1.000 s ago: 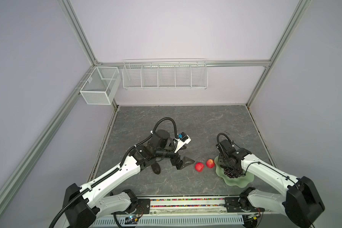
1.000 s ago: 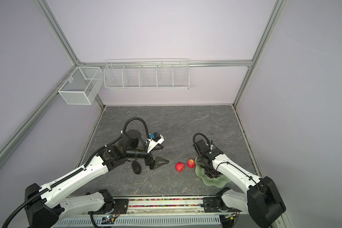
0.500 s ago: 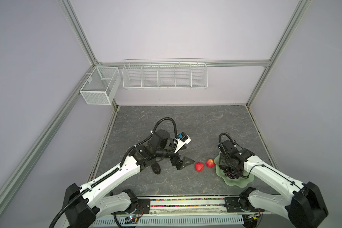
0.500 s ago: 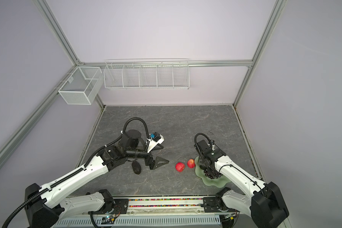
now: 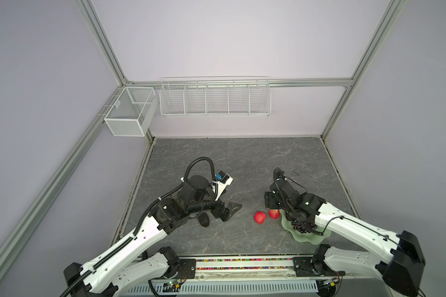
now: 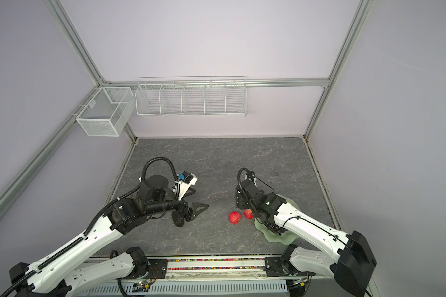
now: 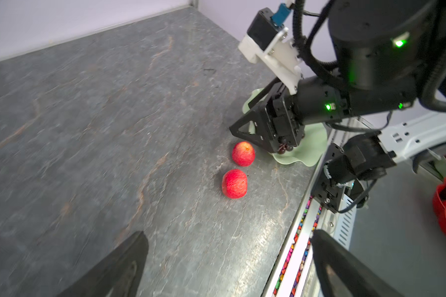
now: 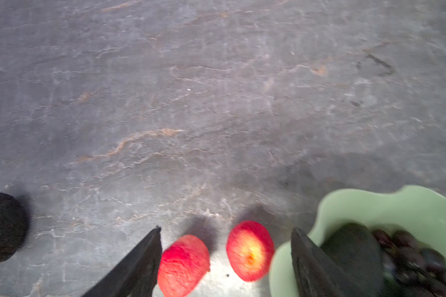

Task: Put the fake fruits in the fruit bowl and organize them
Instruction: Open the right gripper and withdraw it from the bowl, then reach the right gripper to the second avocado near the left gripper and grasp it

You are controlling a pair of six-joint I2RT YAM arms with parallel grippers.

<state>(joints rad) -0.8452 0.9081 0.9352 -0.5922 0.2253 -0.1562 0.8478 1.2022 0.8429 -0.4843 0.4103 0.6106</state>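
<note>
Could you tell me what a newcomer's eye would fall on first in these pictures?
The two small red apples stand out most, lying side by side on the dark grey stone-look tabletop just left of the shallow pale-green scalloped fruit bowl. That bowl, at the front right, holds a bunch of dark purple grapes and a dark bumpy avocado, with the open right gripper at its left rim.

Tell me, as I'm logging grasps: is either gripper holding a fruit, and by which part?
Nothing is held. The right gripper and the left gripper are both open, with no fruit between their jaws.
</note>
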